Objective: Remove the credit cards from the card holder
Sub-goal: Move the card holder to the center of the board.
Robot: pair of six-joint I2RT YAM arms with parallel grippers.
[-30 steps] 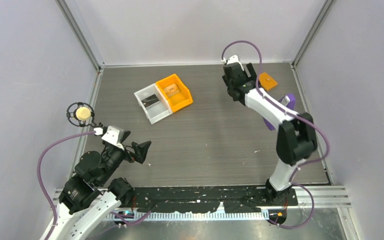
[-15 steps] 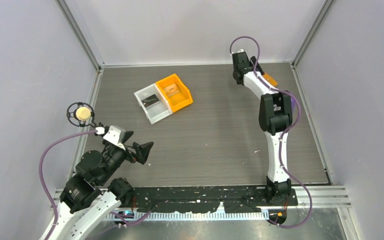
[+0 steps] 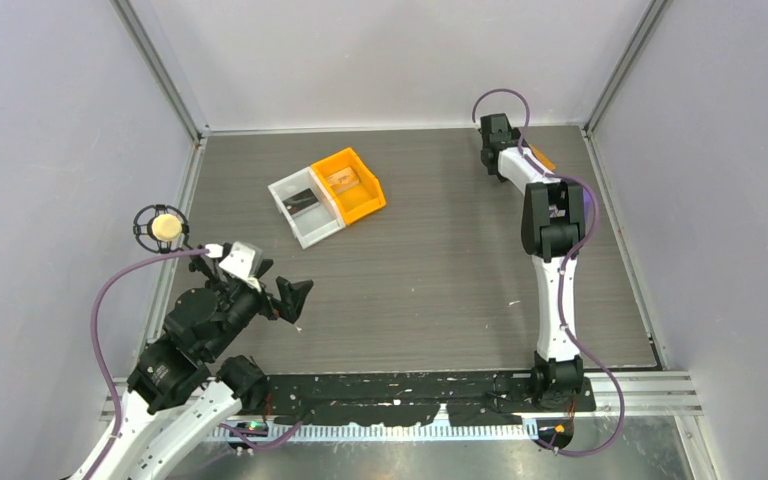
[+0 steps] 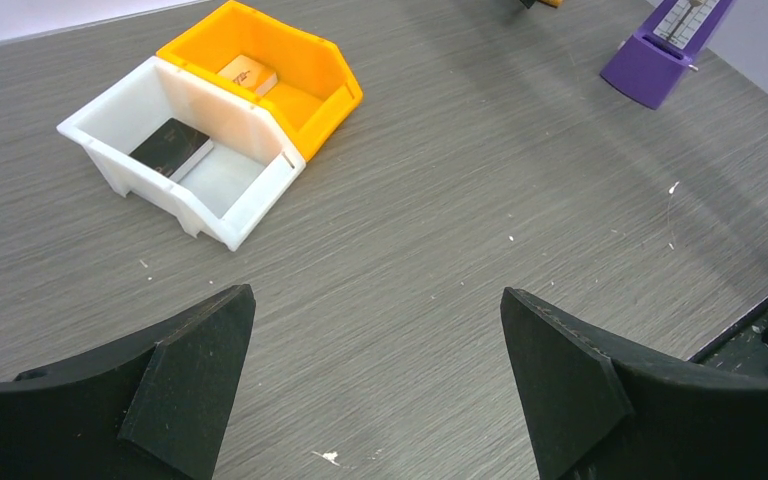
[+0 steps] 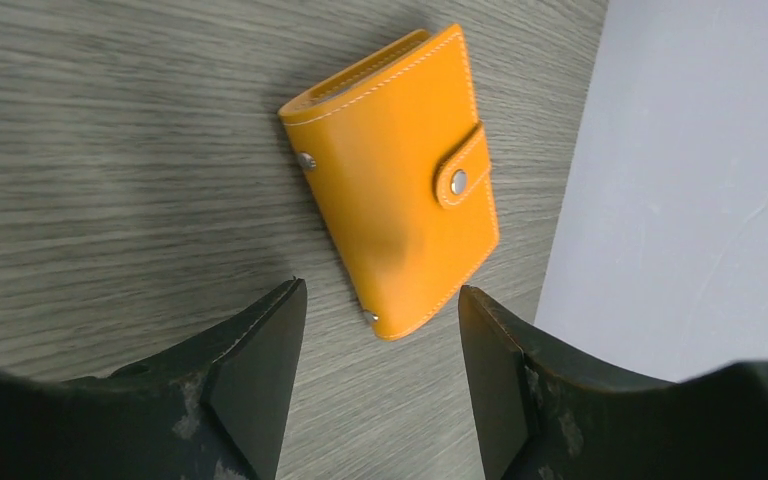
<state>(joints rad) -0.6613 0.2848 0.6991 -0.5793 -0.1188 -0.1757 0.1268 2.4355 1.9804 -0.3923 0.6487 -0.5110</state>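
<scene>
The card holder (image 5: 395, 175) is a small orange wallet, snapped shut and lying flat on the table by the grey wall. In the right wrist view it lies just ahead of my right gripper (image 5: 380, 290), whose jaws are open and empty on either side of its near corner, not touching it. From above only an orange sliver of the card holder (image 3: 541, 158) shows beside my right gripper (image 3: 498, 148) at the far right corner. My left gripper (image 4: 375, 295) is open and empty above bare table at the near left (image 3: 295, 298). No cards show in the holder.
A white bin (image 3: 305, 207) holding a black box and an orange bin (image 3: 351, 184) holding a pale box stand side by side at the far centre-left. A purple metronome sits at the right, partly behind my right arm. A cream ball in a black ring (image 3: 165, 227) stands at the left edge.
My right gripper has swung right toward the far right corner, over the card holder, and the arm has stretched out straight. My left gripper has shifted slightly right.
</scene>
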